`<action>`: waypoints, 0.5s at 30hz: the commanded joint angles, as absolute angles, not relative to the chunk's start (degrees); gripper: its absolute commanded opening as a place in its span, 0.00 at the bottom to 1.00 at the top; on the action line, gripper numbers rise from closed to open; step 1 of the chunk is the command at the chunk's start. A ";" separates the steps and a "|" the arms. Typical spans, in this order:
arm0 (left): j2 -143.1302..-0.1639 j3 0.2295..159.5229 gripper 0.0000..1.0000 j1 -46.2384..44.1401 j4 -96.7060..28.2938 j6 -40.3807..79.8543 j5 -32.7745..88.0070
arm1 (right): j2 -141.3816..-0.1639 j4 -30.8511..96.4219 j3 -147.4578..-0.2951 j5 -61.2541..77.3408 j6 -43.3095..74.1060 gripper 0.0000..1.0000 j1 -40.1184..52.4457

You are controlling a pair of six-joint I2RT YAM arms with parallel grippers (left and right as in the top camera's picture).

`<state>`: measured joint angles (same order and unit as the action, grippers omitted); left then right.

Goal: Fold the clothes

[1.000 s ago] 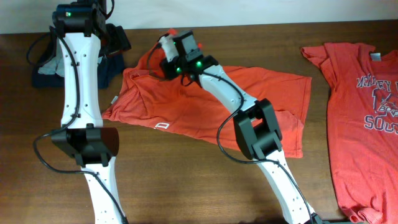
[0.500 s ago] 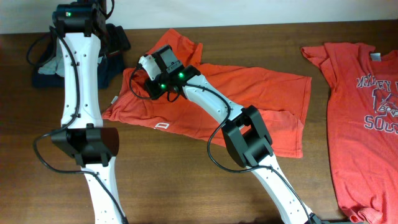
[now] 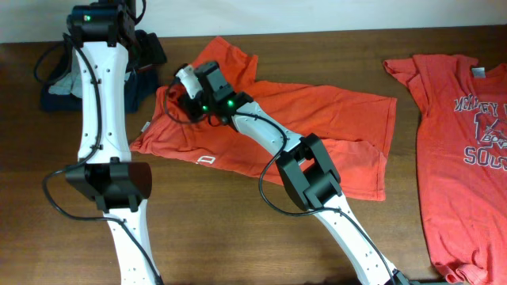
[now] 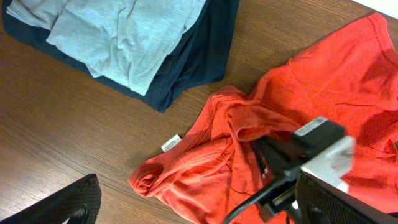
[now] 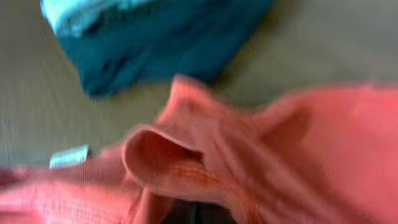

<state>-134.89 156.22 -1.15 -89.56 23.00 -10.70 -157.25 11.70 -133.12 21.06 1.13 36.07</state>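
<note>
**A:** Where is the crumpled orange-red cotton T-shirt [image 3: 333,119]?

**B:** It is spread over the brown wooden worktop [image 3: 238,237]. The right fingers [image 4: 267,167] are pinched shut on a raised fold at one end of it. The rest of the cloth lies behind them, under the arm.

**A:** And the left fingers [image 4: 68,202]?

**B:** They are wide apart and hold nothing. They hang above the shirt's bunched edge. A small white label [image 4: 171,143] on that edge sits ahead of them, and the right fingers show just ahead between them.

**A:** What lies further out?

**B:** Beyond the left fingers is a dark navy folded garment [image 4: 205,56] with a light grey garment [image 4: 124,31] on top, close to the shirt's edge. The right wrist view is blurred, but it shows the pinched fold right at the fingers and the navy cloth ahead of them.

**A:** Is there another shirt?

**B:** Yes, a second orange-red T-shirt with white lettering [image 3: 459,150] lies flat, well apart from both pairs of fingers.
</note>
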 commanded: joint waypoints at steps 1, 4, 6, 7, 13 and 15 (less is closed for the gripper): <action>-134.65 156.31 0.99 -1.32 -89.49 23.11 -10.44 | -157.88 7.16 -133.21 18.98 3.88 0.04 34.35; -134.65 156.31 0.99 -1.32 -89.52 23.11 -10.44 | -157.88 6.68 -133.19 18.39 5.43 0.04 32.97; -134.65 156.31 0.99 -1.32 -89.49 23.11 -10.44 | -157.88 7.01 -133.19 15.11 5.39 0.04 32.08; -134.65 156.31 0.99 -1.32 -89.49 23.11 -10.44 | -157.88 6.76 -133.19 14.31 5.17 0.04 31.70; -134.65 156.31 0.99 -1.34 -89.49 23.11 -10.44 | -155.74 7.94 -135.55 15.22 4.78 0.04 28.84; -134.65 156.31 0.99 -1.32 -89.52 23.11 -10.44 | -153.27 11.35 -135.98 16.86 4.78 0.04 27.97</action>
